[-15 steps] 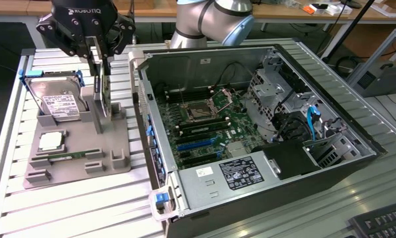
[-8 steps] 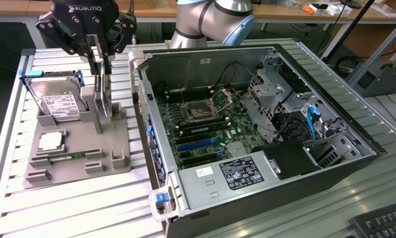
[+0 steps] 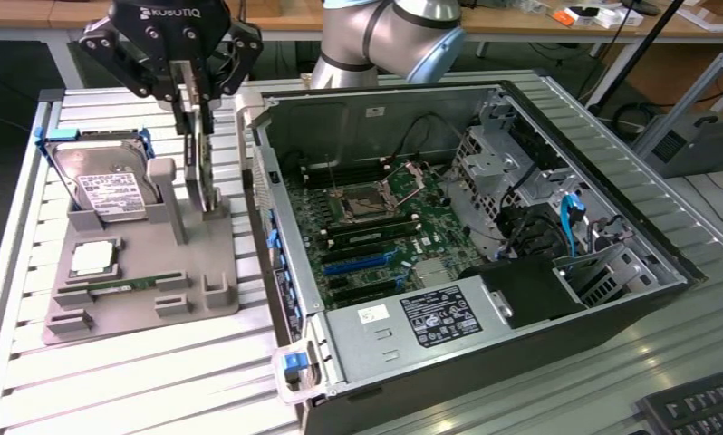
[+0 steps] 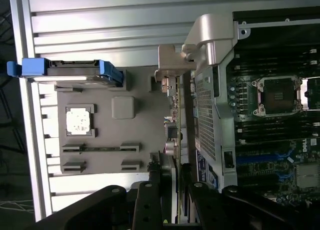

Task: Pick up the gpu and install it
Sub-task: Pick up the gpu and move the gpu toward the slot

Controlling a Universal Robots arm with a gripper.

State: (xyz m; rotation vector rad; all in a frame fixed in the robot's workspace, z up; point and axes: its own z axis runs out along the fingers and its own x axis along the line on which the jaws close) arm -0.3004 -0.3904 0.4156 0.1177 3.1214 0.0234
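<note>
The gpu (image 3: 197, 163) is a thin dark card standing on edge, upright over the grey holder (image 3: 223, 258) to the exterior view's left of the open computer case (image 3: 374, 109). My gripper (image 3: 190, 91) is shut on the card's upper edge, one finger on each face. The card's lower end sits at or just above the holder's slot; I cannot tell whether they touch. In the wrist view the gpu (image 4: 177, 135) runs edge-on between my fingers (image 4: 156, 190), beside the case's perforated wall (image 4: 206, 109). Blue expansion slots (image 3: 355, 263) lie on the motherboard inside the case.
The holder also carries a hard drive (image 3: 110, 190) in a blue caddy, a processor (image 3: 92, 258) and a memory stick (image 3: 120, 287). Drive cages and cables (image 3: 519, 190) fill the case's right side, with a power supply (image 3: 440, 317) at its front. A keyboard (image 3: 700, 408) lies at the lower right.
</note>
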